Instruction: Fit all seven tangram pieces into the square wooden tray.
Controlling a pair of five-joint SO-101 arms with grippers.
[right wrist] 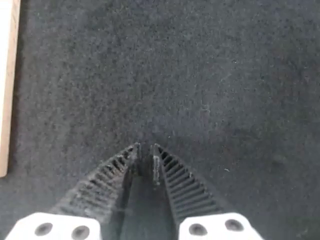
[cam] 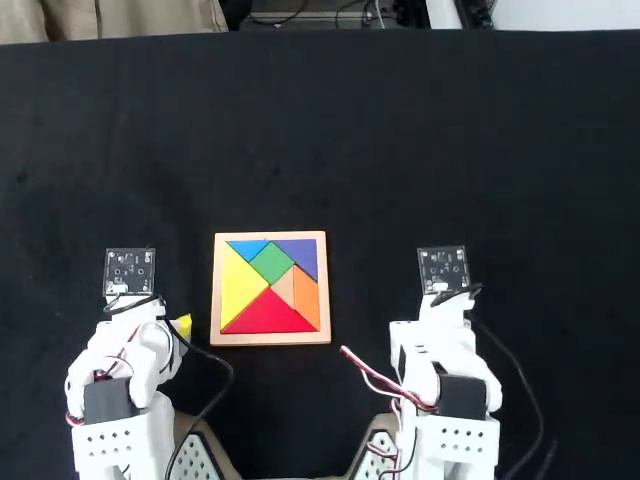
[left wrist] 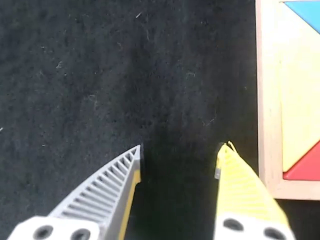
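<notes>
The square wooden tray (cam: 217,290) lies on the black cloth between my two arms. Coloured tangram pieces fill it flat: blue (cam: 248,248), purple (cam: 300,255), green (cam: 271,263), yellow (cam: 238,285), red (cam: 268,313), orange (cam: 308,295) and tan (cam: 285,290). My left gripper (left wrist: 180,155) is open over bare cloth just beside the tray's left rim (left wrist: 267,100), with nothing between its grey finger (left wrist: 122,175) and yellow finger (left wrist: 235,172). My right gripper (right wrist: 146,152) is shut and empty, low over the cloth to the right of the tray's edge (right wrist: 7,75).
The left arm (cam: 125,360) and right arm (cam: 445,365) sit folded near the table's front edge, with loose cables (cam: 375,375) between their bases. Black cloth (cam: 400,130) stretches wide behind the tray.
</notes>
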